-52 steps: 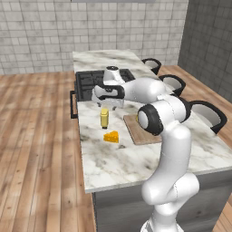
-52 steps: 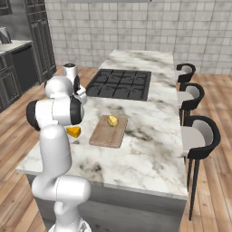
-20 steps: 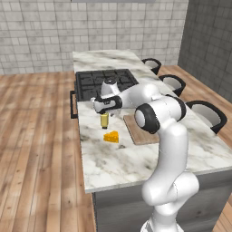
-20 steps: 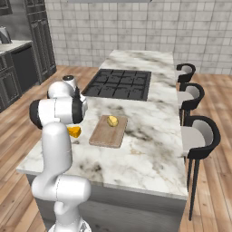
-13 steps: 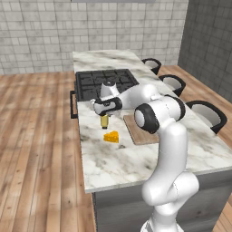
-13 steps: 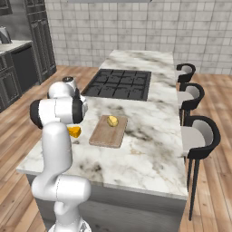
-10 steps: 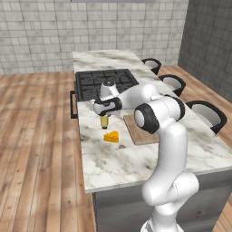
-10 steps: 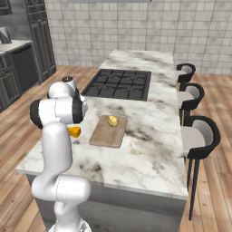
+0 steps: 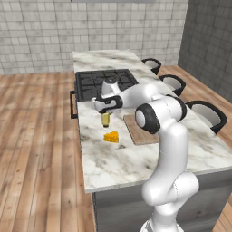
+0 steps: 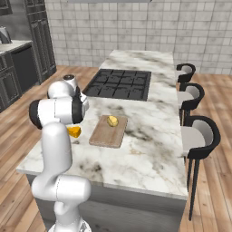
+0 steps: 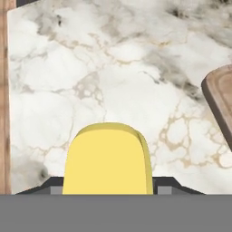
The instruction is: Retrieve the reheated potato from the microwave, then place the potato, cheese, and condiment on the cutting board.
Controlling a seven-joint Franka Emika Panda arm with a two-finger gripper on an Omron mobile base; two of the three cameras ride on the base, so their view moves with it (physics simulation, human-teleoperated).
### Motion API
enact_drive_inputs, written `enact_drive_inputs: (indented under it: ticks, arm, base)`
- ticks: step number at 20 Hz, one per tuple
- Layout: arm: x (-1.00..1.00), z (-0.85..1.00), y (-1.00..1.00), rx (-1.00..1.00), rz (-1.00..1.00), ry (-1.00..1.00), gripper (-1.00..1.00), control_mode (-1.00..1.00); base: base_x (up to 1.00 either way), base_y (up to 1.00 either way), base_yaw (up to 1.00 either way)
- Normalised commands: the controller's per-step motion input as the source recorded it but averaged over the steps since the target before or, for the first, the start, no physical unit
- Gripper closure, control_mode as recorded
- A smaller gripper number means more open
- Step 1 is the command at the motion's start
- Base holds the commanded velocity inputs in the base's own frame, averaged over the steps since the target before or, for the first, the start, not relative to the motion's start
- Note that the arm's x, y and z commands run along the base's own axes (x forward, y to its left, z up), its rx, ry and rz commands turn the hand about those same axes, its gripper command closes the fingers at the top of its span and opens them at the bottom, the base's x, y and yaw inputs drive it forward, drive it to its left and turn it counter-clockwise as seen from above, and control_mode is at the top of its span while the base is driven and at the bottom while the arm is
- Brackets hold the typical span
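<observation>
The condiment [image 9: 105,120], a small yellow bottle, is held upright just above the marble counter, and my gripper [image 9: 105,112] is down over its top, shut on it. In the hand view the condiment [image 11: 108,158] sits between the dark fingertips of my gripper [image 11: 108,183]. The cheese [image 9: 111,136] wedge lies on the counter just in front of the bottle, and the cheese [image 10: 74,132] peeks out beside my arm. On the cutting board [image 10: 106,136] rests the potato [image 10: 112,121]. The cutting board [image 9: 136,131] lies right of the bottle. The microwave is out of view.
A black cooktop [image 9: 97,81] is set into the counter just behind the bottle. Three dark stools [image 10: 195,131] line the counter's right side. The counter's left edge [image 9: 79,136] drops to wooden floor close to the bottle and cheese.
My hand has come down from above the cooktop edge onto the bottle, and its jaws have closed on it. The bottle has been lifted slightly; the cheese and potato have not moved.
</observation>
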Motion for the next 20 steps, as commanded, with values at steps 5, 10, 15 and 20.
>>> enact_drive_inputs:
  ticks: [5,10,15,20]
  arm:
    - [-0.03,0.39,-0.28,0.00,0.07,0.03,1.00,-1.00]
    - [-0.15,0.34,-0.46,0.00,0.06,0.05,1.00,-1.00]
    - [-0.22,0.16,-0.50,0.00,0.08,0.01,1.00,-1.00]
    - [-0.29,0.01,-0.49,0.00,0.08,0.00,1.00,-1.00]
  base:
    - [0.00,0.00,0.00]
    - [0.00,0.00,0.00]
    - [0.00,0.00,0.00]
    - [0.00,0.00,0.00]
